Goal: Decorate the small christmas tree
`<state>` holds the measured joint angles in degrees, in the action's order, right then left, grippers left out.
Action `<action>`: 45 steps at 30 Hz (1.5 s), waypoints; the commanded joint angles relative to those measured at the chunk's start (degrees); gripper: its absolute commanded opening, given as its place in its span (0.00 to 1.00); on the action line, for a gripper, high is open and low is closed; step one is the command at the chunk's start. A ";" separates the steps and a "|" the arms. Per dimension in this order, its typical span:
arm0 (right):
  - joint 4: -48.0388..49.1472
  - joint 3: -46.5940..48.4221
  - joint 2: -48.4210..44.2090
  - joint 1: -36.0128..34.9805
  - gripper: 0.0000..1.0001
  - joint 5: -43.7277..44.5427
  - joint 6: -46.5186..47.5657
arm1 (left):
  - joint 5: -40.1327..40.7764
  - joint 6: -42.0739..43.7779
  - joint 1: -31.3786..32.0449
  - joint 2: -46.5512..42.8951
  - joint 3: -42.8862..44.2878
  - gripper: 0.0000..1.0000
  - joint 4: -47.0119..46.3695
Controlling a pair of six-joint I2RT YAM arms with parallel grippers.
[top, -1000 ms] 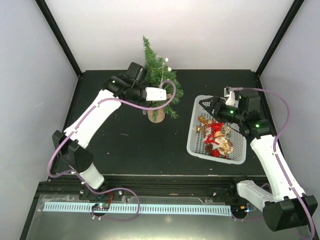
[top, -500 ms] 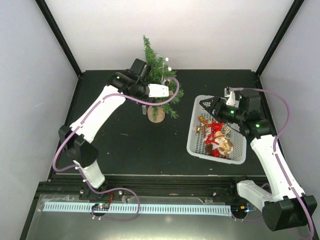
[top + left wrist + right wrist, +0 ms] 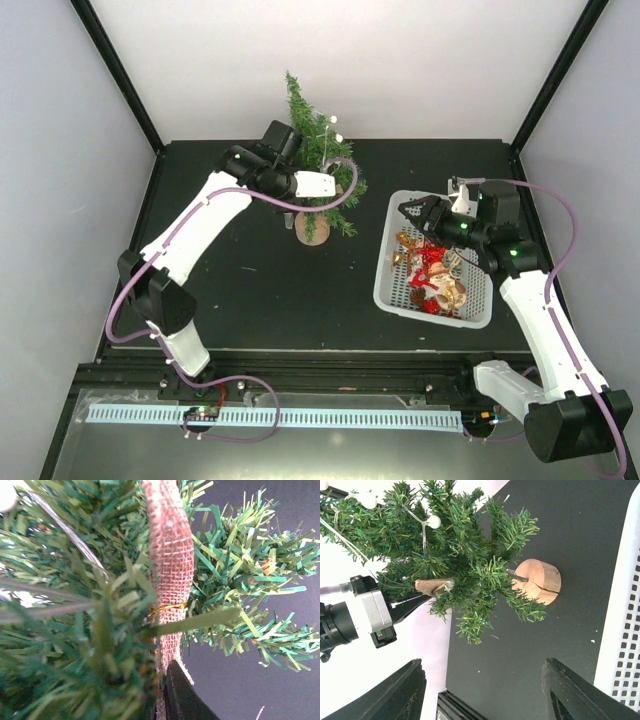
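Positioning change: over the last second the left arm drew its elbow in and pressed the left gripper (image 3: 325, 186) slightly deeper into the branches. The right gripper (image 3: 418, 210) held still above the basket (image 3: 388, 290).
Left jaws: clenched on a burlap ornament (image 3: 172, 565), whose gold wire tie sits among the needles.
Right jaws: released and spread wide, with nothing between them.
Task object: the small christmas tree (image 3: 312, 140) stands upright on its round wooden base (image 3: 538, 582) at the far centre of the table (image 3: 250, 290), left of the basket. It already carries a string of white beads (image 3: 434, 521).
Meaning for task: judged to be the hanging step. The burlap ornament is at the branch but not yet let go, and further ornaments (image 3: 432, 272) lie in the basket.
Markings: no brand, label or writing is legible in any view.
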<state>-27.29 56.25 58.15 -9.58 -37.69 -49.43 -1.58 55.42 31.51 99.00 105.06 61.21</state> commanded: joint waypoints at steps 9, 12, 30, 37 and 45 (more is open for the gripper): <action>1.58 -1.49 -1.99 0.44 0.65 -0.98 -0.97 | 1.42 -3.18 -0.25 -2.07 -1.12 0.32 -0.03; 1.83 -1.70 -2.10 0.46 0.65 -1.14 -1.12 | 1.15 -3.92 -0.24 -2.53 -0.84 0.45 0.03; 3.10 -0.67 -0.02 0.69 0.65 -2.50 -0.86 | -0.86 -8.66 -0.29 -8.64 -2.83 0.72 1.37; 3.06 -0.17 0.51 0.79 0.65 -2.46 -0.49 | -3.53 -10.61 -0.27 -11.86 -3.69 0.71 3.85; -1.43 2.84 1.02 1.99 0.64 0.77 2.28 | -4.19 -11.83 -0.65 -17.70 -7.90 0.73 5.62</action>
<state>-26.48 55.77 58.61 -8.25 -38.81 -49.36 -4.71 45.34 31.46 84.66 99.15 64.53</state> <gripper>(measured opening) 0.649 0.725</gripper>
